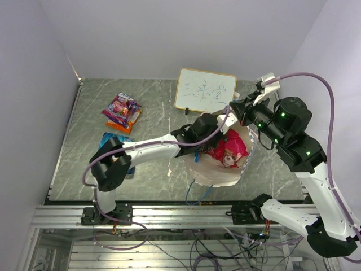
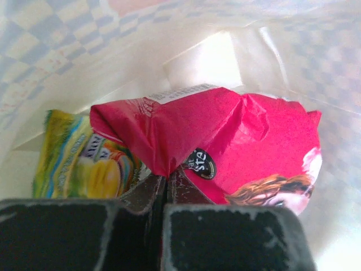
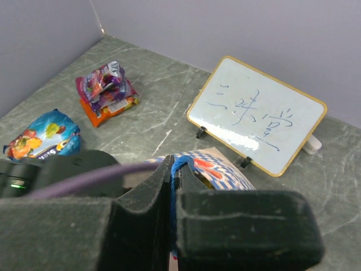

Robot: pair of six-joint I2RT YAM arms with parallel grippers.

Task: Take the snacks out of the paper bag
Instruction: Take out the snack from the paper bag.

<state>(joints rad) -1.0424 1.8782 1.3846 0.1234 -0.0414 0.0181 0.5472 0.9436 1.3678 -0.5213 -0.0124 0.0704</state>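
Cream paper bag sits open-mouthed from above; the left arm stretches rightward, left gripper dipped inside, and the right arm folds down to the far rim. Left wrist: fingers clenched, seemingly on the lower fold of the pink packet, inside the bag. Right wrist: right gripper pinches the blue cord handle.

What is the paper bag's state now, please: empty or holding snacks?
Holding snacks: the left wrist view shows a pink-red packet and a yellow-green packet lying inside the paper bag.
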